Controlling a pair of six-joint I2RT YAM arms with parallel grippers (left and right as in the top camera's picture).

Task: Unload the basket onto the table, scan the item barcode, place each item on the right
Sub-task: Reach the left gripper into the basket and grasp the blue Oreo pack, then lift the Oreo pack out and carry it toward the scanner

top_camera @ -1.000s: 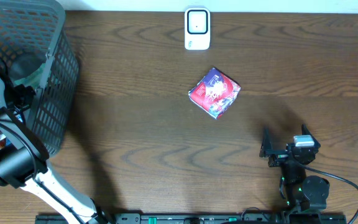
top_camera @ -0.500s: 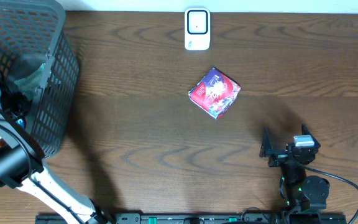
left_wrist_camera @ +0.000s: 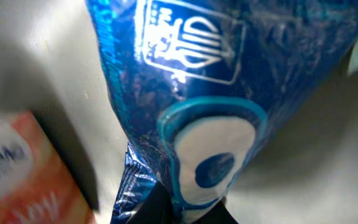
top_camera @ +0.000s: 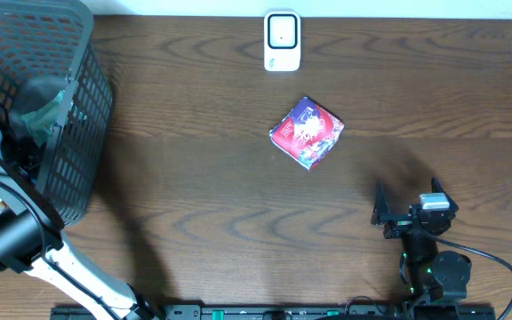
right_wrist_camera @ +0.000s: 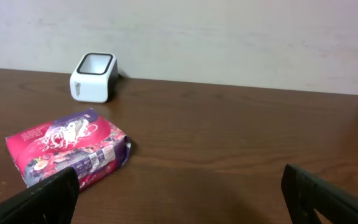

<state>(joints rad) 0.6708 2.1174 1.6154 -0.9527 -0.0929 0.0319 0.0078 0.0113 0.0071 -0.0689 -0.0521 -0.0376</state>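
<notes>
- The left pincer (left_wrist_camera: 185, 208) is inside the grey plastic mesh basket (top_camera: 83, 107) at the left end of the dark wooden tabletop (top_camera: 194, 196). Its two dark fingers are pressed together on the lower edge of a glossy blue foil packet (left_wrist_camera: 229, 81). The right pincer (right_wrist_camera: 180, 198) rests near the front right, with its fingers wide apart and nothing between them.
- The step in hand, I judge, is to lift this packet out of the basket. The grip is only on a thin fold of foil, so it is better to rise slowly and straight up. Otherwise the slippery film may slide out or catch on the basket wall.
- An orange-red carton (left_wrist_camera: 23, 180) lies just beside the packet, and the lift should not drag it along.
- The packet must then go to the small white barcode scanner (top_camera: 282, 41) at the far edge. I see no barcode on the side that shows, so a turn will probably be needed.
- The packet is shiny and crinkled, deep blue, with a white outlined crest and a pale oval with a blue dot in it. It looks soft and may swing when it hangs.
- A pink-red printed packet (top_camera: 307, 132) lies on the tabletop, apart from the scanner.
</notes>
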